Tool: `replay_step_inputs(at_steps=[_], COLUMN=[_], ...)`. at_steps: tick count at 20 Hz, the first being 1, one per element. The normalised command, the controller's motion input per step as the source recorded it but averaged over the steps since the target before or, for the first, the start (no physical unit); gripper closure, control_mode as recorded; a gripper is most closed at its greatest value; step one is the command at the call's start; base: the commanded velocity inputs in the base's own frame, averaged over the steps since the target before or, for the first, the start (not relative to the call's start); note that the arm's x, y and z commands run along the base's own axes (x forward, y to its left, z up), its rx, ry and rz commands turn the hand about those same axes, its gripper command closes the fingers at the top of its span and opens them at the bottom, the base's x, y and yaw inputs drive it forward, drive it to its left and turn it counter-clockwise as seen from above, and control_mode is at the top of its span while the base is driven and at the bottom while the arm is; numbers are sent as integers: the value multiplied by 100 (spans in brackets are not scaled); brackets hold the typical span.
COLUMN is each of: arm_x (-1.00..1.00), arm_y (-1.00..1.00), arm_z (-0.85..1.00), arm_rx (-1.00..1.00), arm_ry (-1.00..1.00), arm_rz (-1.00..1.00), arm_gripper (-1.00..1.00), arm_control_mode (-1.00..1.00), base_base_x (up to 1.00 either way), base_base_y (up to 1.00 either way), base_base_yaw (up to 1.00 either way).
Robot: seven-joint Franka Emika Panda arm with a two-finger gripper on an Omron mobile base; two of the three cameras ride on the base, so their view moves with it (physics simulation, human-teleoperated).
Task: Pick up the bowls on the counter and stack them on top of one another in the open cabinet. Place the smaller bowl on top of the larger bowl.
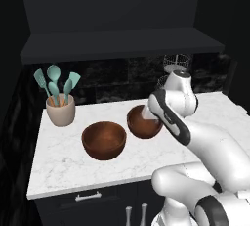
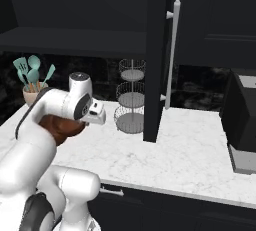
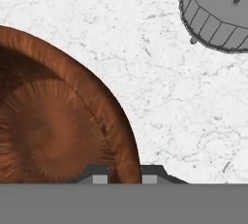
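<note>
Veined white marble counter (image 3: 184, 97), claw (image 3: 124, 177) seemingly astride glossy wooden bowl rim (image 3: 123, 136).

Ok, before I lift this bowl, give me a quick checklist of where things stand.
1. Fingertips straddle the smaller bowl rim, one inside, one outside: ok.
2. End effector closed on the rim: ok.
3. Fingers deep enough on the rim: cannot tell.
4. Larger bowl apart from the smaller bowl on the counter: ok.
5. Larger bowl already in the open cabinet: not yet.
6. Wire rack beside the lift path: ok.
</note>
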Motion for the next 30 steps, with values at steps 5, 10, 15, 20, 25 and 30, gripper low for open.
replay_step_inputs(at_steps=[5,10,15,20,25,30], arm_x=[11,15,19,31,29,7], arm_y=[100,96,28,0,28,54], arm_z=[57,5,-23,-56,-29,-20], arm_rx=[0,-1,-1,-2,-2,-2], arm_ry=[-6,1,5,5,2,1], arm_rz=[-6,-5,0,0,0,0], arm_gripper=[100,100,100,100,100,100], arm_control_mode=[-100,-100,-100,-100,-100,-100], base_base_x=[0,0,0,0,0,0], base_base_y=[0,0,0,0,0,0], base_base_yaw=[0,0,0,0,0,0])
